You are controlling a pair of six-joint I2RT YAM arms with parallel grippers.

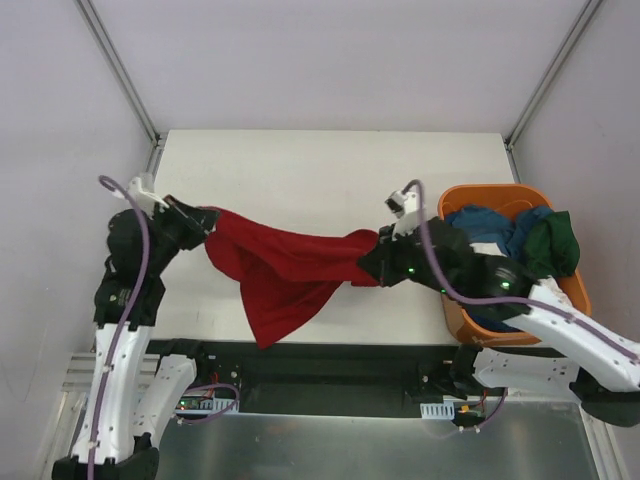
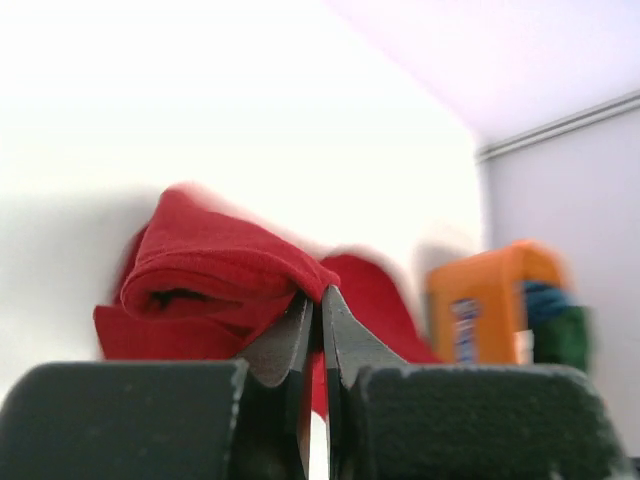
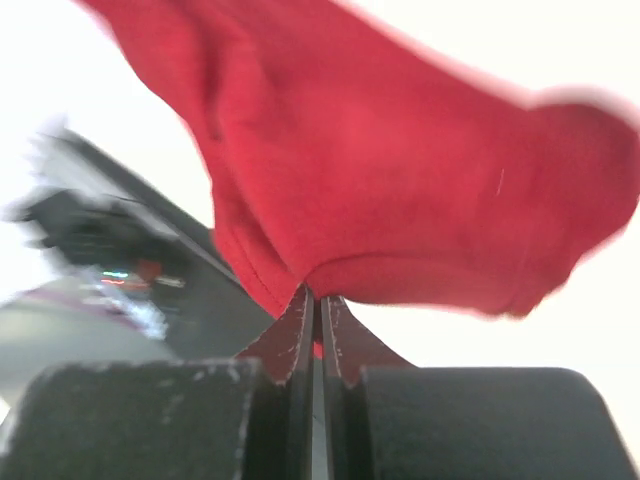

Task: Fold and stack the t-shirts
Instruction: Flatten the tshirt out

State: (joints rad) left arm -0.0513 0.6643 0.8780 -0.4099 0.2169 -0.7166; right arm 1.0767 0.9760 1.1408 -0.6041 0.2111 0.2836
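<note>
A dark red t-shirt [image 1: 285,270] hangs stretched between my two grippers above the near half of the table, its loose lower part drooping to the table's front edge. My left gripper [image 1: 208,222] is shut on the shirt's left end, seen in the left wrist view [image 2: 200,270] pinched at the tips [image 2: 318,300]. My right gripper [image 1: 372,258] is shut on the right end, seen in the right wrist view [image 3: 400,170] at the tips [image 3: 316,300]. More t-shirts, blue [image 1: 490,228] and dark green [image 1: 555,245], lie piled in the basket.
An orange plastic basket [image 1: 490,195] stands at the table's right edge, partly under my right arm; it also shows in the left wrist view [image 2: 480,300]. The white table [image 1: 330,170] extends behind the shirt. Metal frame posts stand at the back corners.
</note>
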